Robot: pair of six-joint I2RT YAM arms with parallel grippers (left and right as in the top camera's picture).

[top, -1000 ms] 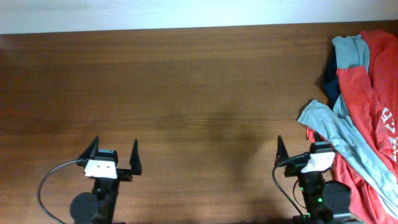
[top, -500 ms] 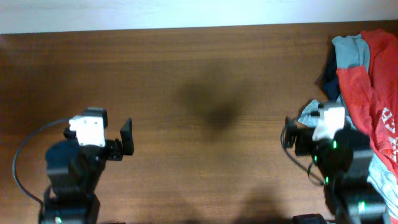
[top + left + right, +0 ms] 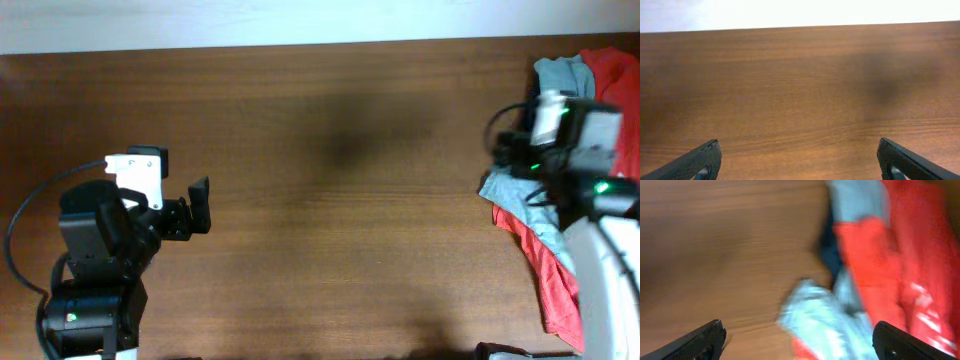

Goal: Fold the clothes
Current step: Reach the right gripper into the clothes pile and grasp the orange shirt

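At the far right edge of the table [image 3: 330, 150] lies the pile of clothes [image 3: 548, 262], a heap and not a stack: a red garment [image 3: 610, 65] and a grey-blue one [image 3: 565, 78] tangled together, spilling past the frame. Nothing is spread out and nothing is folded, so I'd say the job is at its very first step, fetching one piece out of the heap. The right gripper [image 3: 800, 342] hangs over the near side of the pile with its fingers wide apart and nothing between them. The left gripper [image 3: 800, 162] is well away on the other side of the table, also spread open and empty, above bare wood. To my eye the next move calls for the right arm to drop onto a loose edge, likely on the red garment farther right, pinch one garment only, and draw it to the middle where the left arm can help flatten it. The overhead view shows both arms and how far apart they stand, but the right arm covers part of the heap. The right wrist view, though smeared, shows what is hidden there: a dark navy piece [image 3: 826, 250] tucked between grey and red. The left wrist view shows no cloth at all.
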